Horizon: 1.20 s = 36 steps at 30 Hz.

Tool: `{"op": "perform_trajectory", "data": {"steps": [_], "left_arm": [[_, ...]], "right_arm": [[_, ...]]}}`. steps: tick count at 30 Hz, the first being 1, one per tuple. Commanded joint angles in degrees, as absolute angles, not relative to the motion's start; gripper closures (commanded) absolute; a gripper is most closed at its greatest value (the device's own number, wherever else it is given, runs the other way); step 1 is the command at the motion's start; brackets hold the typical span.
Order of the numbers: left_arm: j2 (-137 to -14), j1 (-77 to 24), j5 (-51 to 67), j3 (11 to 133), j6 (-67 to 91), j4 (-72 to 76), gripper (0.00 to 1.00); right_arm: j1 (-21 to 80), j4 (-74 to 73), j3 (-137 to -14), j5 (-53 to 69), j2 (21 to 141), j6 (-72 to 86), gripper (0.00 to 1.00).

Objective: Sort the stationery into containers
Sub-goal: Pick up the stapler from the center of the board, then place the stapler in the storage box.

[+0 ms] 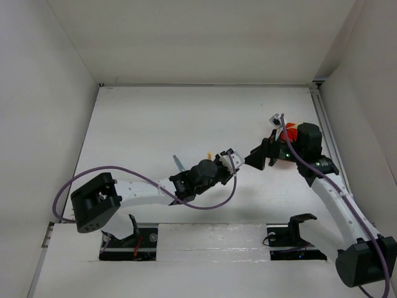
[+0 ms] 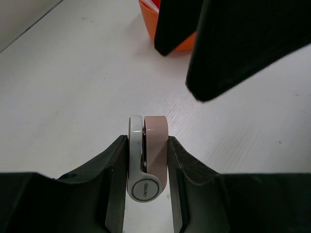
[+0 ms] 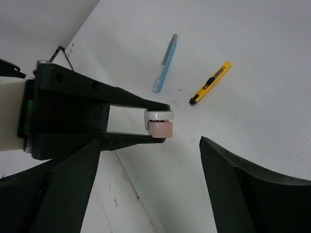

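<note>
My left gripper point(image 1: 233, 162) is shut on the small grey-pink piece point(image 2: 147, 154) and holds it above the table; the piece also shows in the right wrist view point(image 3: 159, 124). My right gripper point(image 1: 259, 160) is open and empty, its jaws wide apart, just right of the left gripper and facing it. The orange tub point(image 1: 289, 134) sits behind the right gripper, mostly hidden by the arm; its rim shows in the left wrist view point(image 2: 148, 17). A blue pen point(image 3: 165, 63) and a yellow-black utility knife point(image 3: 210, 83) lie on the table beyond the left gripper. The other stationery is out of view.
White walls enclose the table on the left, back and right. In the top view the blue pen point(image 1: 178, 162) and the yellow-black utility knife lie close beside the left arm. A purple cable loops beneath the left arm.
</note>
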<state>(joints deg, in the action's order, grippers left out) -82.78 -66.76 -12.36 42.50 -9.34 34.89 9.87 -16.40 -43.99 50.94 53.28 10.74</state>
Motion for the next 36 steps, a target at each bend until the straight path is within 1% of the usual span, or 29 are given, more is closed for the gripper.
{"op": "perform_trajectory", "data": {"steps": [1,8,11,13,19,22,26,29,33,36], "left_arm": [[-78.58,-66.88,-11.95,42.10,-11.60,41.57,1.00],[-76.20,-66.88,-7.04,41.57,-11.60,41.57,1.00],[-76.20,-66.88,-5.98,41.05,-10.99,41.57,1.00],[-76.73,-66.88,-5.98,41.04,-10.99,41.57,1.00],[-78.48,-66.88,-6.50,41.04,-10.99,42.10,1.00],[-79.01,-66.88,-6.50,41.04,-10.99,42.10,1.00],[-79.01,-66.88,-7.12,41.04,-10.99,42.10,1.00],[-79.01,-66.88,-6.50,41.66,-10.46,42.10,1.00],[-78.49,-66.88,-5.98,41.66,-10.46,42.10,1.00],[-77.87,-66.88,-5.98,41.66,-10.46,42.10,1.00]], "right_arm": [[11.68,-14.77,-42.63,52.91,54.49,10.55,0.12],[13.53,-7.83,-40.43,53.53,57.39,13.27,0.19],[14.14,-6.60,-40.95,53.53,57.92,13.89,0.19],[14.15,-6.59,-40.96,53.53,57.92,14.41,0.21],[14.15,-6.59,-42.80,51.59,53.98,14.94,0.21],[14.15,-6.59,-43.85,49.58,52.48,14.94,0.21],[14.15,-10.20,-45.35,45.09,51.25,13.45,0.21],[14.15,-10.20,-45.35,45.09,52.02,13.45,0.21],[14.68,-9.67,-44.82,45.79,53.44,13.45,0.25],[15.29,-8.61,-44.30,45.79,53.96,13.97,0.27]]}}
